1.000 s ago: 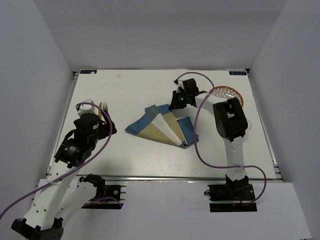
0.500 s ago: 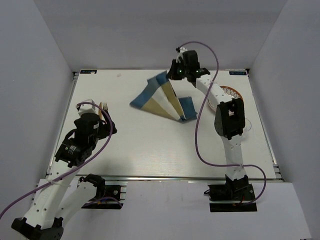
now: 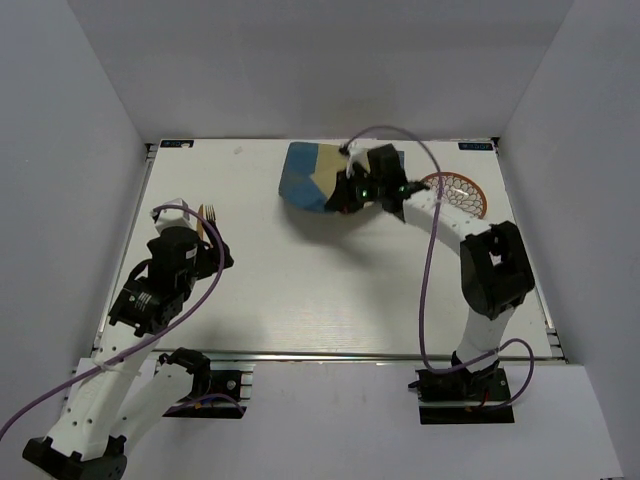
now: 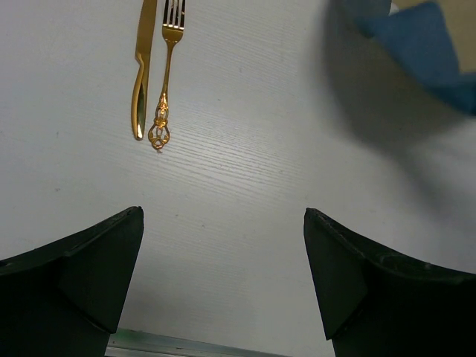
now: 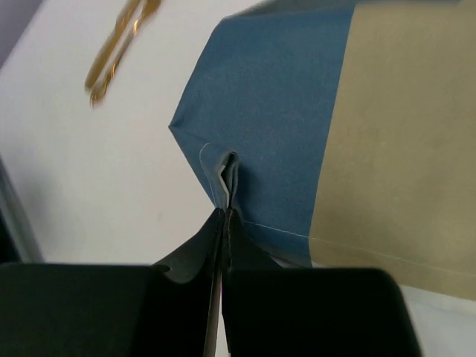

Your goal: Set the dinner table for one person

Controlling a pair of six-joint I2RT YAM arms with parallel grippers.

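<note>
Your right gripper (image 5: 223,214) is pinched shut on a hem corner of the blue-and-tan striped cloth placemat (image 5: 282,111), bunched beyond its fingertips over the large white rectangular tabletop (image 3: 300,290). The cloth looks soft, light and sag-prone; grip corners. Your left gripper (image 4: 222,230) gapes empty, with the gold fork (image 4: 168,67) and gold knife (image 4: 141,67) ahead. The patterned round plate (image 3: 462,187) near your right gripper shows nothing on it.

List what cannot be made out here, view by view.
Top external: the right arm covers part of the round patterned plate; the left arm, most of the gold fork.
Left wrist: the top edge cuts off the gold knife and the fork's tine tips.
Right wrist: the blue-and-tan striped cloth placemat, pinched in the right gripper, hides what lies behind; the fork and knife are blurred.
</note>
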